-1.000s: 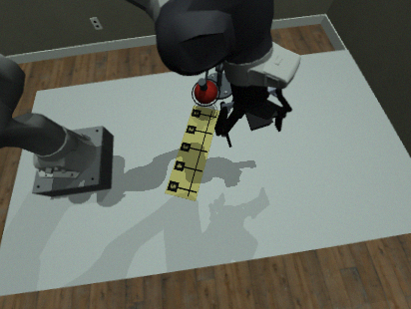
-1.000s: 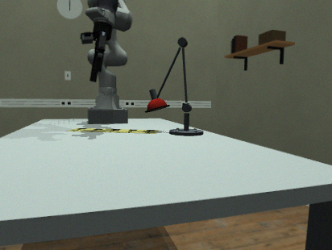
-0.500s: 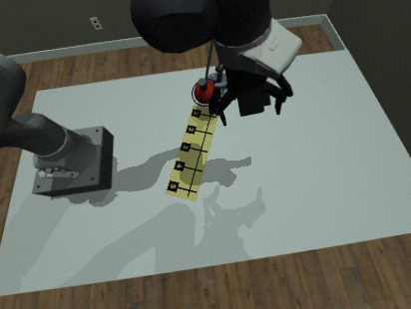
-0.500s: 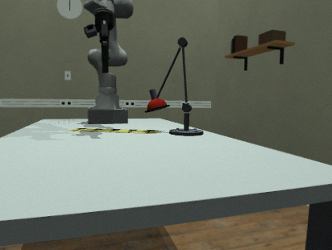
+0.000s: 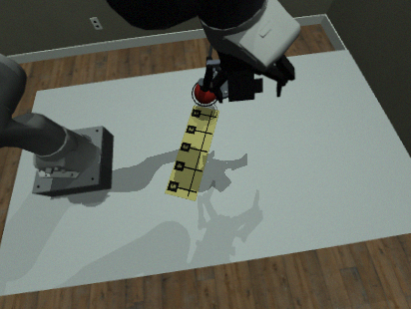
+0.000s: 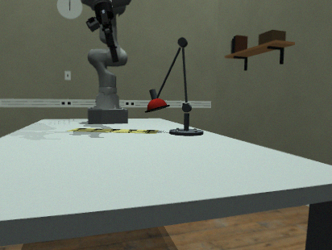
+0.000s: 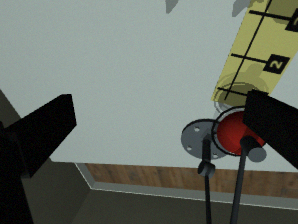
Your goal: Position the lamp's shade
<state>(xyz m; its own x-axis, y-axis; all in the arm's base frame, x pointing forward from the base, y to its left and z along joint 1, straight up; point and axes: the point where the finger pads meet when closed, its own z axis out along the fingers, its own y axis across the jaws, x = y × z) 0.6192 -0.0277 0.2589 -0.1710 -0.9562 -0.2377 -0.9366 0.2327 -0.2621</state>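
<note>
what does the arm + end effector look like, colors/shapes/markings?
Arm: grey, rounded link housings, paler boxy section near the wrist. Base plate: dark-sided block, small dark holes on top. End effector: black, two angular tapering fingers, blocky black part between. No readable lettering or cable visible.

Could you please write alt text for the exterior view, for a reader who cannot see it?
A black desk lamp with a red shade stands on a pale bench, its shade hanging tilted above the bench near one end of a yellow marked strip. Behind, a robot arm holds its gripper up; a wall shelf is at right.
</note>
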